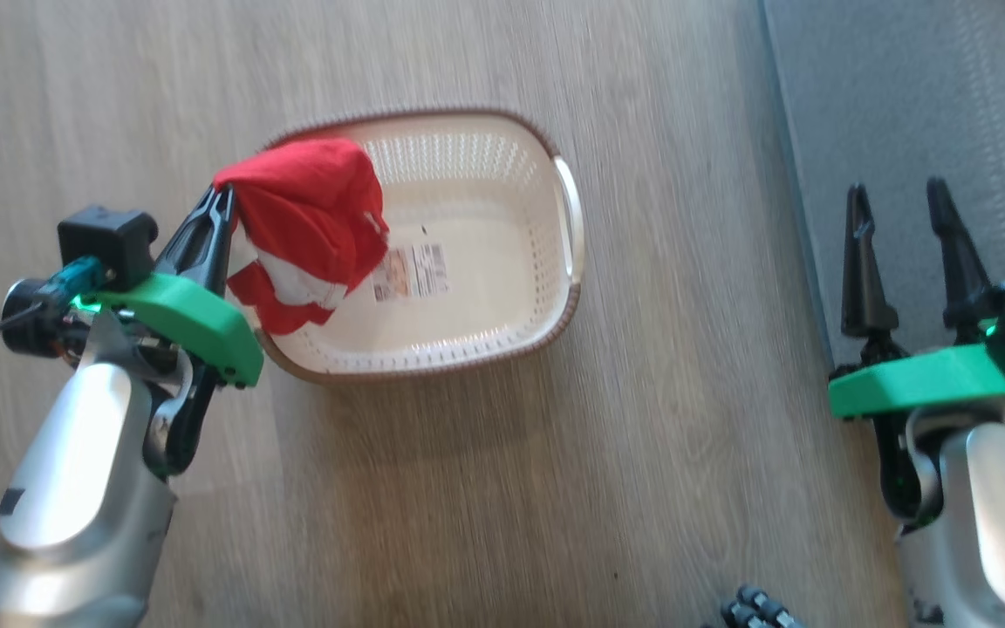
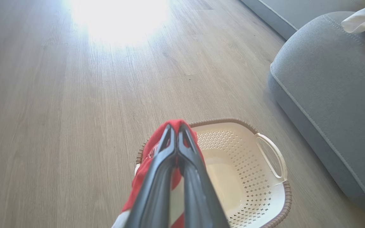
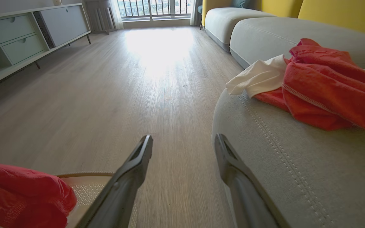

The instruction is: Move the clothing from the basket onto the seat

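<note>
The left end effector point(image 1: 220, 202) is pinched tight on a bunched red and white garment point(image 1: 311, 227) of thin fabric. The garment hangs from the fingertips above the left end of the oval cream plastic basket point(image 1: 569, 262) with the brown woven-look rim. The rest of the basket's bottom is bare apart from a sticker label point(image 1: 411, 272). The right end effector point(image 1: 897, 190) stands wide apart with nothing between its fingers, over the edge of the large grey upholstered seat point(image 1: 904, 96). A red garment point(image 3: 328, 88) and a white garment point(image 3: 258, 77) lie on that seat.

The grip takes only a small fold of slippery-looking cloth, so a quick swing could pull it free and drop it on the wooden floor point(image 1: 555, 488). The lower folds hang near the basket's rim, and whether they are clear of it cannot be told. If they snag, the light basket may be dragged or tipped. A release too close to the seat's rounded edge could let the cloth slide off.

The seat lies well to the right, across a strip of floor. The right arm sits at the seat's edge, in the way of a straight crossing. A pale sideboard with drawers point(image 3: 27, 38) and a yellow backrest point(image 3: 344, 12) stand well apart from that route.
</note>
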Tool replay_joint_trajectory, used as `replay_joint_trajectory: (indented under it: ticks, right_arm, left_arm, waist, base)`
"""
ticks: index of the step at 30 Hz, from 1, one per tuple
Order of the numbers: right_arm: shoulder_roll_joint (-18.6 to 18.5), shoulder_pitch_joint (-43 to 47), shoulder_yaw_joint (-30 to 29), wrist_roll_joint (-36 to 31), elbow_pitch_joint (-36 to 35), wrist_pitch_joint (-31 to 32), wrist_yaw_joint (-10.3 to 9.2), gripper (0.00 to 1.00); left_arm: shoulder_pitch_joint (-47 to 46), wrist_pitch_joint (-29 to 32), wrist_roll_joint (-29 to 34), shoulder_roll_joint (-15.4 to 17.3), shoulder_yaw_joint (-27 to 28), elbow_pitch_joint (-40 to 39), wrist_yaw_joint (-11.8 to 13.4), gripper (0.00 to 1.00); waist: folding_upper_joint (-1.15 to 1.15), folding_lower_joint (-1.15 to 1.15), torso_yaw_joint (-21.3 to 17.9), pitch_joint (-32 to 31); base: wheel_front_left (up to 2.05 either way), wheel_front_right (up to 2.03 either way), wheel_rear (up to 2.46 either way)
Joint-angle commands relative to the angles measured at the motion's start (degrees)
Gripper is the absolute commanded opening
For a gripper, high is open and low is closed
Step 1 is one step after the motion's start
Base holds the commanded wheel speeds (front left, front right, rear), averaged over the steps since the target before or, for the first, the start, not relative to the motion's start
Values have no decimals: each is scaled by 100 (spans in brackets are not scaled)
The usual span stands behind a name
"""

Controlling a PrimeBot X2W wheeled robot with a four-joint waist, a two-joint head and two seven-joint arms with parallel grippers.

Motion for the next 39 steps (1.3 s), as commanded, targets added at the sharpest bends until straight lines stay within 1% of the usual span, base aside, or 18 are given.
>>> replay_joint_trajectory:
  ticks: [1,10,11,17,20,23,24,25,29,32,35,39]
  right_arm:
    - [-19,169,79,-60,-124,-53,-1,100]
    - [-19,583,-53,-316,-51,-53,-1,100]
    - [-19,583,-53,-316,-51,-53,-1,100]
    - [-19,836,-120,-389,-31,-53,-1,100]
    - [-19,902,-61,-437,-56,-53,-1,100]
    - [-24,854,163,-510,-88,-53,-1,100]
    - [-47,805,313,-513,-85,-50,-1,100]
    - [-162,630,811,-488,-68,3,-1,100]
    - [-468,138,1960,-263,-42,167,-1,100]
    - [-645,-236,2721,0,-28,284,-1,100]
    - [-792,-573,3373,258,3,395,-1,100]
    - [-885,-939,4000,621,22,437,-1,100]
  left_arm:
    - [81,-63,-49,154,261,-319,30,0]
    - [570,119,-165,190,245,-1308,151,0]
    - [570,119,-165,190,245,-1308,151,0]
    - [908,353,-221,277,257,-1920,284,0]
    - [1058,480,-246,341,273,-2171,346,0]
    - [1146,522,-238,388,279,-2413,387,0]
    - [1171,551,-236,403,274,-2481,399,0]
    - [1216,602,-231,424,251,-2626,413,0]
    - [1194,686,-187,390,84,-2877,381,0]
    - [1065,736,-133,326,-99,-3020,315,0]
    - [951,798,-90,249,-312,-3122,227,0]
    - [834,845,-81,129,-526,-3189,146,0]
  waist:
    - [0,0,127,-449]
    - [0,0,350,-1382]
    - [0,0,350,-1382]
    - [0,0,447,-1859]
    - [0,0,471,-1996]
    - [0,0,496,-2065]
    - [0,0,496,-2078]
    - [0,0,487,-2101]
    - [0,0,563,-2119]
    - [0,0,691,-2095]
    - [0,0,821,-2089]
    - [0,0,981,-2083]
  base:
    - [0,0,0]
    - [0,0,0]
    - [0,0,0]
    - [0,0,0]
    - [0,0,0]
    - [0,0,0]
    - [0,0,0]
    - [0,0,0]
    - [0,0,0]
    - [0,0,0]
    - [0,0,0]
    - [0,0,0]
